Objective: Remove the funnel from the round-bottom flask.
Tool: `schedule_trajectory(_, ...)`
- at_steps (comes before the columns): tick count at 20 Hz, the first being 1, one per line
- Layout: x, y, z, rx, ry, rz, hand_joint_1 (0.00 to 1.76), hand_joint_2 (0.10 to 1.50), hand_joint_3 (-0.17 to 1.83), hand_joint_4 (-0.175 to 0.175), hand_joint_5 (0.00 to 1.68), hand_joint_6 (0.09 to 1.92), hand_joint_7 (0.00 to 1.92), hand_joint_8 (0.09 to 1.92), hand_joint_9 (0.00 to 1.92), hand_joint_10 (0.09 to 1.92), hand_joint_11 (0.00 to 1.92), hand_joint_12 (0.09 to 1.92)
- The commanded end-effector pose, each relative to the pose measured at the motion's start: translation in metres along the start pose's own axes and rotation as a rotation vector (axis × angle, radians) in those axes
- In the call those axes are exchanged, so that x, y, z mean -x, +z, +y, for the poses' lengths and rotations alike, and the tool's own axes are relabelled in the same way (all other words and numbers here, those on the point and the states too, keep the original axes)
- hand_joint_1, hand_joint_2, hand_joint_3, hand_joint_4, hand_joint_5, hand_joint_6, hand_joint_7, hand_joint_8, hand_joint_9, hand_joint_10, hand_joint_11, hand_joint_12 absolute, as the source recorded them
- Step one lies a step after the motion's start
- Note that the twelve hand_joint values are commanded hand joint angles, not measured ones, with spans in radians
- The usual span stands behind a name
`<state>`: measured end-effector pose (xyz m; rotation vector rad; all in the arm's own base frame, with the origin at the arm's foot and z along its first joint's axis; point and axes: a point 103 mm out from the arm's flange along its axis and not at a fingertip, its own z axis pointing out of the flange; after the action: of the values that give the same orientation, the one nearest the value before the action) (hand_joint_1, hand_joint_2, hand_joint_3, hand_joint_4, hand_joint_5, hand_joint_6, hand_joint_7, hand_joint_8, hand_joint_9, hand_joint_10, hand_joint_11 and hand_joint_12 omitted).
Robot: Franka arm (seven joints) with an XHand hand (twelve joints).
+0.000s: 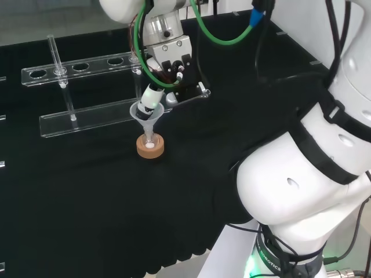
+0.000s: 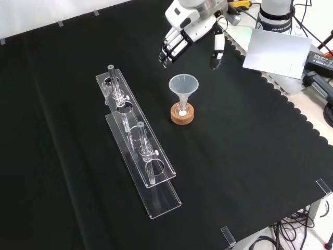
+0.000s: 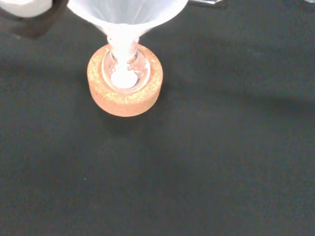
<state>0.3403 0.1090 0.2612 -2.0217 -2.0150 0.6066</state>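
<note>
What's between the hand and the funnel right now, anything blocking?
Nothing visible. In the front view the hand hangs open above and behind the funnel, bare cloth between them. The clear rack stands off to the left, apart from the cork ring.

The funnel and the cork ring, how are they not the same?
The funnel is clear, see-through plastic or glass; the cork ring is solid orange-brown. The funnel is a wide cone that narrows downward to a thin stem; the cork ring is low and flat. The funnel stands high, its stem in the small round-bottom flask; the cork ring lies on the black cloth beneath that flask. Both are round and sit in one upright stack.
</note>
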Motion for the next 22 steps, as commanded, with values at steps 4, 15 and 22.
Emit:
schedule_trajectory(4, -0.020, 0.010, 0.022, -0.046, -0.063, -0.028, 0.71, 0.63, 0.29, -0.018, 0.02, 0.09, 0.00, 0.24, 0.03, 0.86, 0.28, 1.51)
schedule_trajectory(15, -0.022, 0.023, 0.046, -0.067, -0.077, -0.023, 0.73, 0.63, 0.29, -0.016, 0.04, 0.09, 0.00, 0.20, 0.02, 0.87, 0.29, 1.51)
schedule_trajectory(22, -0.023, 0.033, 0.058, -0.086, -0.087, -0.015, 0.74, 0.63, 0.29, -0.017, 0.04, 0.09, 0.00, 0.22, 0.03, 0.88, 0.30, 1.50)
